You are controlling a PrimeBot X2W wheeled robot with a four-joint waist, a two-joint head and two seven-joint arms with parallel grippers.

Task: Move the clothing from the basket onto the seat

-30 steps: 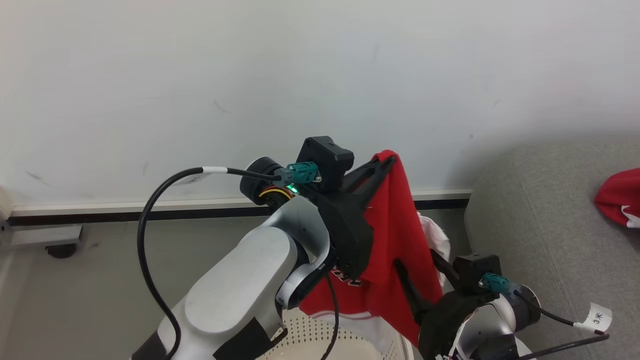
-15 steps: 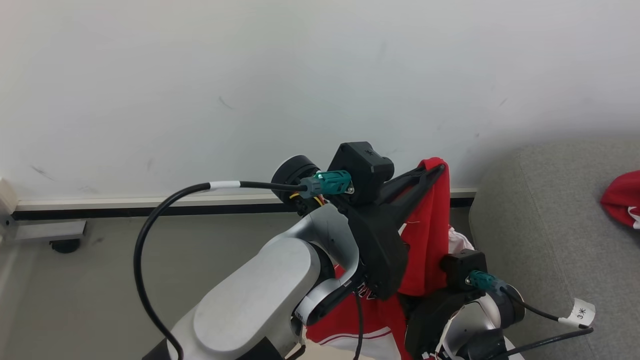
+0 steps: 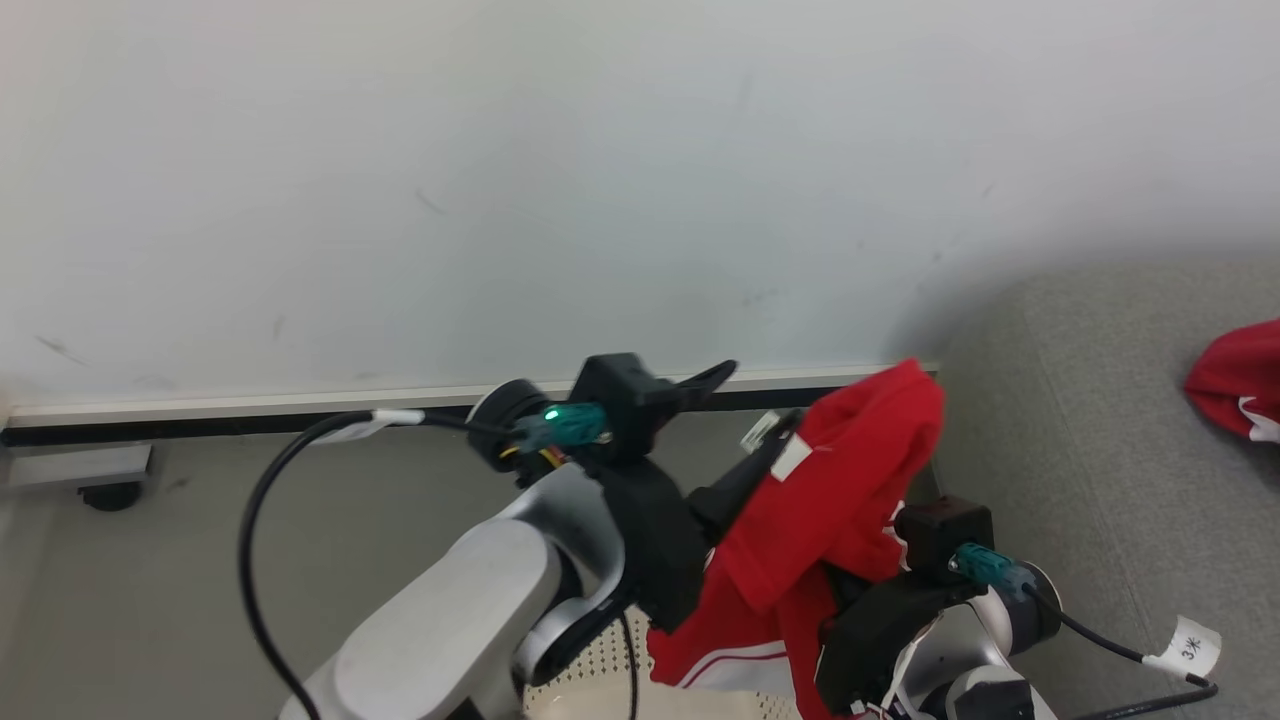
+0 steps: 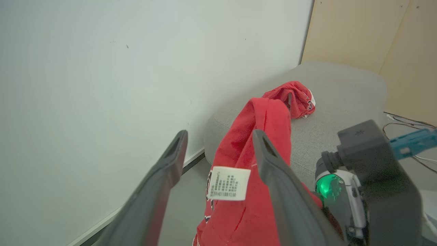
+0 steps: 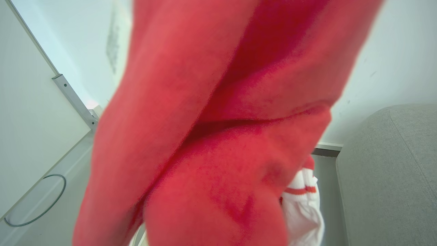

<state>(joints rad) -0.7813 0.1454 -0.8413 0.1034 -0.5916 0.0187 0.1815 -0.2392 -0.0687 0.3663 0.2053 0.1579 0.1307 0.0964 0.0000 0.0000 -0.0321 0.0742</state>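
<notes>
A red garment of the clothing [image 3: 840, 480] hangs bunched between my two arms, above the basket [image 3: 590, 680], whose perforated cream wall peeks in at the bottom edge. My left gripper [image 3: 755, 400] is open; the cloth and its white label [image 4: 228, 182] lie against its right finger [image 4: 269, 160]. The red cloth [image 5: 218, 136] covers my right gripper's fingers, which are shut on it below the black wrist housing [image 3: 935, 535]. A second red garment [image 3: 1235, 380] lies on the grey seat [image 3: 1100, 450].
A white wall with a dark-lined skirting board [image 3: 250, 420] runs behind the grey floor [image 3: 200, 560]. A wheeled grey base [image 3: 80, 470] stands at the far left. Wooden panels [image 4: 375, 34] rise behind the seat [image 4: 341, 89]. My left arm's black cable [image 3: 250, 520] loops over the floor.
My left gripper has opened and let go of the garment, whose top has slumped to the right. My right gripper has shut on the cloth. The camera has shifted slightly.
</notes>
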